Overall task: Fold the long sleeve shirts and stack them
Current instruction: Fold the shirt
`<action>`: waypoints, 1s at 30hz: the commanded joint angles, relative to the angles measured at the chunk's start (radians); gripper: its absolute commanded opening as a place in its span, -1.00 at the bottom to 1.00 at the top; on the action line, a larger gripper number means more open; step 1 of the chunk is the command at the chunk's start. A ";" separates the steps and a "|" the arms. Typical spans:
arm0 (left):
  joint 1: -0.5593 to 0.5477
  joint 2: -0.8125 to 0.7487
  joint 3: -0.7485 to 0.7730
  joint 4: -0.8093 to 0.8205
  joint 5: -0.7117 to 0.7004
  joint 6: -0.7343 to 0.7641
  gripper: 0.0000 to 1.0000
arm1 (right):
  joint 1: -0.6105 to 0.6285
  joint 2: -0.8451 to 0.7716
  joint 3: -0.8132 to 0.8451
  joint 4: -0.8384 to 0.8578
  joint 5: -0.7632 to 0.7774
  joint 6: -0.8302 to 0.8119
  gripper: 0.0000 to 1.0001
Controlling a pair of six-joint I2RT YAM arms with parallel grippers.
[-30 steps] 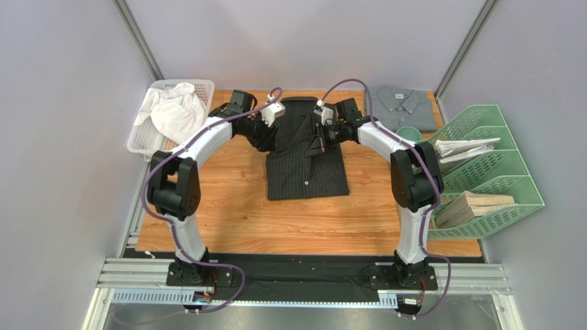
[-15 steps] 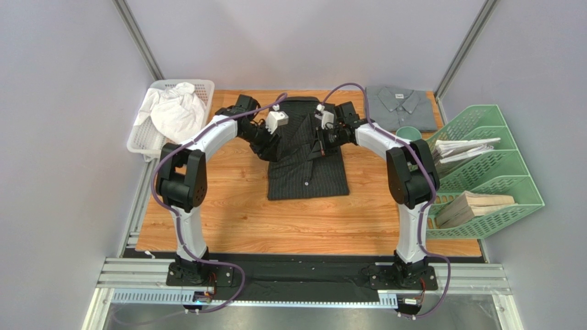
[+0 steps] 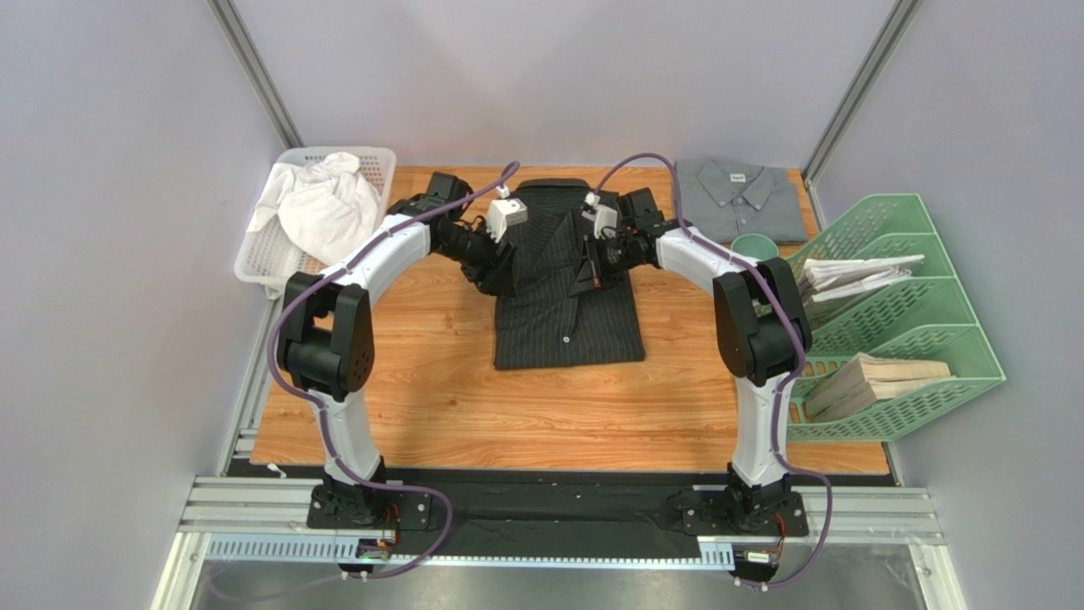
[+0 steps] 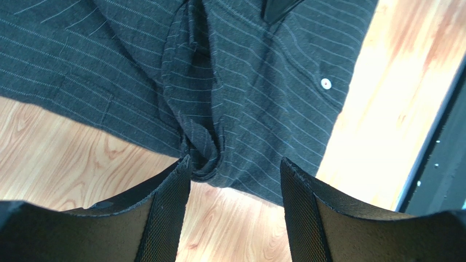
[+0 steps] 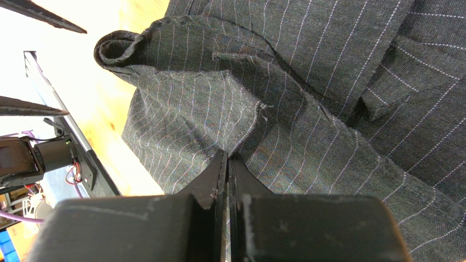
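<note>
black pinstripe shirt (image 3: pixel 566 318) lies mid desk (image 3: pixel 420 381), half folded. right fingers (image 5: pixel 227 166) pinch a fold shut, i guess to hold it in place, while left fingers (image 4: pixel 176 177) stand wide around a bunched edge. grey shirt (image 3: pixel 744 197) sits folded back right.

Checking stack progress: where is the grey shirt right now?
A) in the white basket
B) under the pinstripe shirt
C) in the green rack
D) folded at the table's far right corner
D: the grey shirt lies folded, collar showing, at the far right corner of the table, apart from the black pinstripe shirt spread at the middle.
</note>
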 commanded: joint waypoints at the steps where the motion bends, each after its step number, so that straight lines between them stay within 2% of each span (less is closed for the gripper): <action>1: -0.003 0.039 0.038 -0.013 -0.049 0.002 0.33 | -0.007 0.005 0.006 0.016 0.004 -0.015 -1.00; 4: -0.008 0.091 0.093 -0.059 -0.075 0.019 0.33 | -0.007 0.006 0.009 0.016 0.004 -0.013 -1.00; 7: -0.014 0.136 0.156 -0.116 -0.066 0.059 0.10 | -0.010 0.011 0.015 0.013 0.001 -0.013 -1.00; 8: -0.015 0.145 0.186 -0.122 -0.064 0.065 -0.13 | -0.008 0.013 0.014 0.011 0.001 -0.015 -1.00; 13: -0.014 0.210 0.278 -0.148 -0.050 0.059 -0.82 | -0.011 0.017 0.026 0.007 0.000 -0.012 -1.00; 16: -0.015 0.236 0.323 -0.148 -0.057 0.055 -1.00 | -0.013 0.026 0.041 -0.002 -0.006 -0.012 -1.00; 21: -0.011 0.245 0.355 -0.150 -0.040 0.064 -1.00 | -0.014 0.036 0.056 -0.007 -0.002 -0.007 -1.00; 22: -0.006 0.243 0.366 -0.226 -0.011 0.094 -0.79 | -0.016 0.037 0.058 -0.008 -0.003 -0.007 -1.00; 25: 0.011 0.181 0.308 -0.266 0.031 0.159 -0.13 | -0.019 0.039 0.063 -0.008 -0.005 -0.001 -1.00; 29: 0.008 0.163 0.262 -0.332 -0.009 0.211 0.28 | -0.019 0.040 0.061 -0.010 -0.003 -0.004 -1.00; 30: 0.009 0.173 0.269 -0.360 -0.007 0.210 0.31 | -0.019 0.040 0.060 -0.010 -0.002 -0.004 -1.00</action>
